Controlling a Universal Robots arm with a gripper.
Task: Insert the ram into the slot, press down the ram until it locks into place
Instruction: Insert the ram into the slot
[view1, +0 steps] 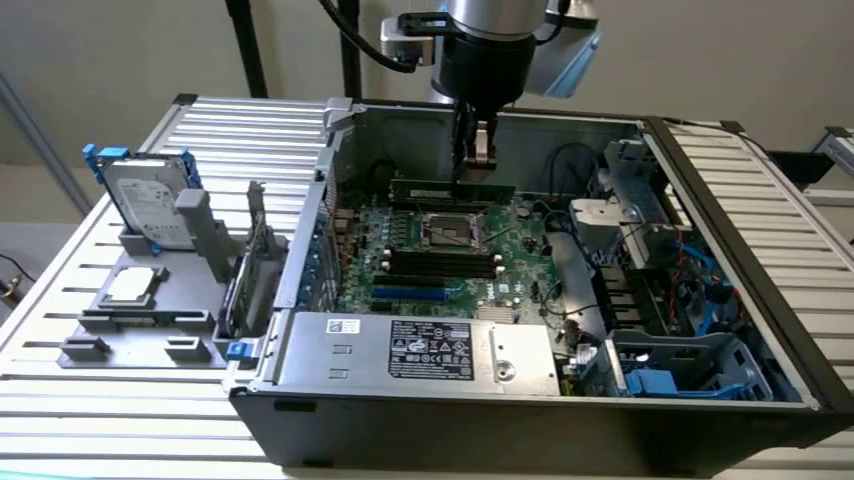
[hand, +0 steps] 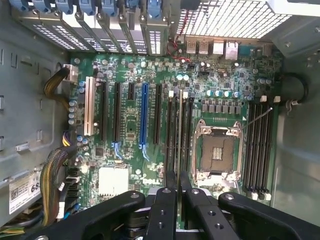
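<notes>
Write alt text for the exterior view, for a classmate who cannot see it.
The gripper holds the ram on edge, low over the motherboard, inside an open computer case lying on a slatted table.

The motherboard (hand: 227, 82) and ram (view1: 427, 187) are green, the memory sockets (hand: 260, 145) black, with one blue slot (hand: 144, 117) and one white slot (hand: 89, 106).

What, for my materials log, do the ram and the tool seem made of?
The ram: green, matt board, likely fibreglass circuit laminate. The tool, shut on it: black with a soft sheen, bolted joints; painted metal or hard plastic, unclear.
</notes>
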